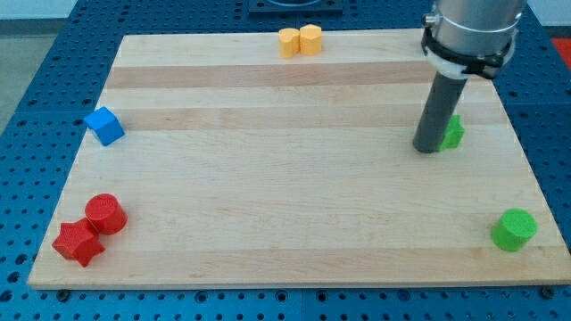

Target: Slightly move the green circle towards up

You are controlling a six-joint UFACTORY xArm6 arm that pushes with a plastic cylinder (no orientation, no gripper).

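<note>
The green circle (514, 229) is a short green cylinder near the bottom right corner of the wooden board (294, 196). My tip (427, 149) rests on the board at the right, well above and to the left of the green circle. It stands right beside a second green block (453, 132), which the rod partly hides, so its shape is unclear.
A blue cube (104, 125) lies at the left edge. A red circle (106, 213) and a red star (77, 242) touch at the bottom left corner. Two yellow blocks (300, 41) sit together at the top edge. The board lies on a blue perforated table.
</note>
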